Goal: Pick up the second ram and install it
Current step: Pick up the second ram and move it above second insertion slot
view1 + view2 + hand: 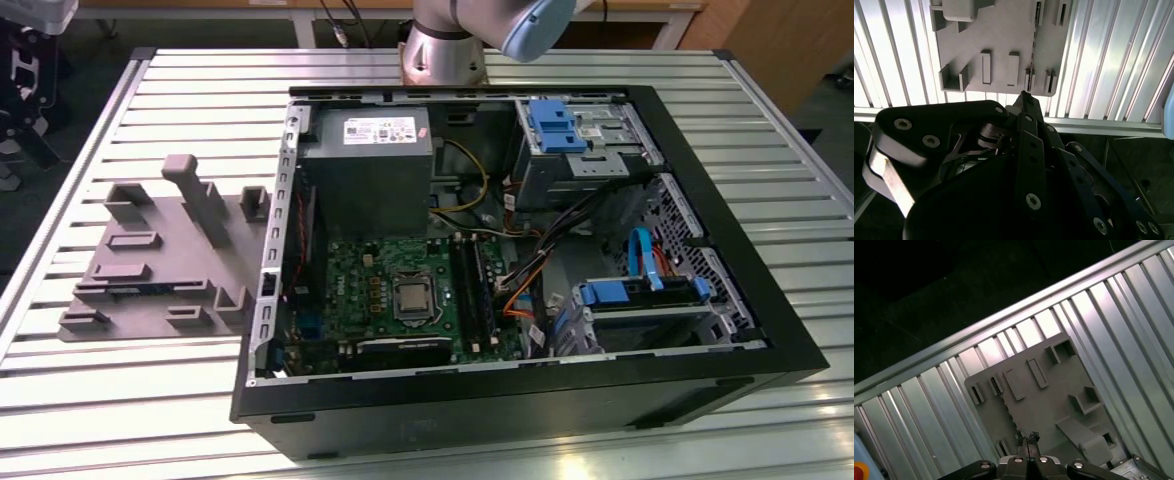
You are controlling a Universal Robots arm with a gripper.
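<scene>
The second ram (1035, 35) is a thin dark strip standing on edge in a slot of the grey fixture block (999, 40). In the exterior view it is a dark line with a blue spot (138, 290) near the fixture block's (160, 250) front. In the first wrist view it shows as a dark toothed line (1013, 417) on the fixture block (1044, 395). My gripper (1025, 96) hangs high above the fixture with its fingertips closed together and nothing between them. In the first wrist view the gripper (1027, 436) sits just past one end of the stick.
An open computer case (747, 260) lies on the slatted metal table (160, 400), to the exterior view's right of the fixture. Its motherboard (360, 280) carries long black memory slots (470, 280) beside the processor socket. Cables and blue drive brackets (554, 125) fill the case's far side.
</scene>
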